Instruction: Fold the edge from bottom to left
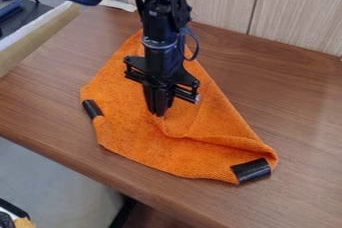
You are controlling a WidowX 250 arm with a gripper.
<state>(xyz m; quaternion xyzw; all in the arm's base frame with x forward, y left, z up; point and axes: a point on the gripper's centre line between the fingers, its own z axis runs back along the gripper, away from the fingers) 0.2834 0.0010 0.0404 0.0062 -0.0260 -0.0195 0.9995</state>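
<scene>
The black gripper point(159, 113) points down over the middle of the orange cloth point(133, 134). Its two fingers are together, shut on a bit of the cloth at their tips. From there a raised fold runs down and to the right, toward the cloth's lower right corner. The cloth lies slantwise on the table, narrow at the top behind the arm and wider toward the front. One black clip point(252, 170) sits on the lower right corner, and another black clip point(92, 109) on the left edge. The arm hides part of the cloth's upper middle.
The brown wooden table point(294, 107) extends around the cloth, its front edge running slantwise below it. A pale wood-grain panel point(294, 12) stands behind. At the upper left are a light-coloured ledge point(40, 32) and a dark surface beyond it.
</scene>
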